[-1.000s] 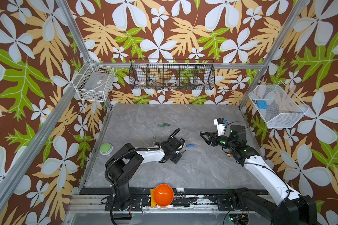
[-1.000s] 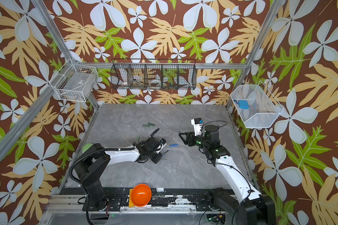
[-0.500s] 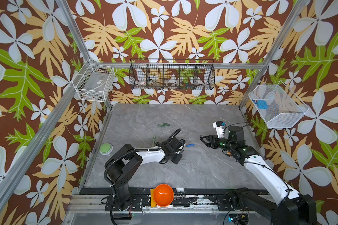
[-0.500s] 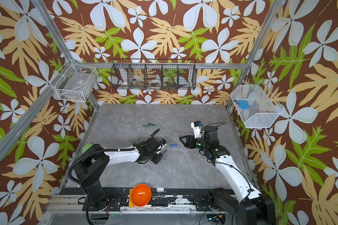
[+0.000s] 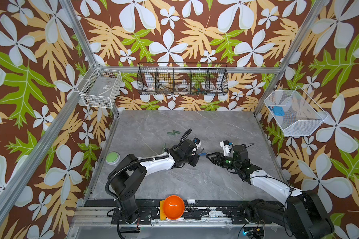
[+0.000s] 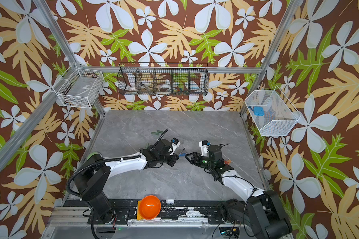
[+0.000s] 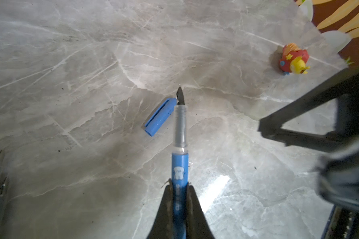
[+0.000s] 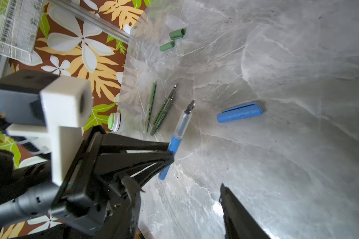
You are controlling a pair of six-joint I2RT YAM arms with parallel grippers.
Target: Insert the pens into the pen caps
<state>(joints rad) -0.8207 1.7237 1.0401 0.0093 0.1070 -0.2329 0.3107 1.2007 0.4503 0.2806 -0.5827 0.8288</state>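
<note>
Grip is firm: my left gripper [image 7: 177,192] is closed tight on the blue pen [image 7: 180,163], nib just beside the blue cap [image 7: 159,117], which lies flat on the table [image 7: 71,62]. My right gripper [image 5: 211,156] stands near the cap, jaws apart, holding nothing. Three green pens [image 8: 160,111] lie on the left arm's side of the cap, two green caps [image 8: 172,40] farther. On the opposite side, well apart, I see a toy fish [image 7: 293,60].

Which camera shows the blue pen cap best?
Right wrist view: the blue pen cap lies whole, unobstructed. In the left wrist view the blue pen overlaps one end; both top views show a tiny speck.
</note>
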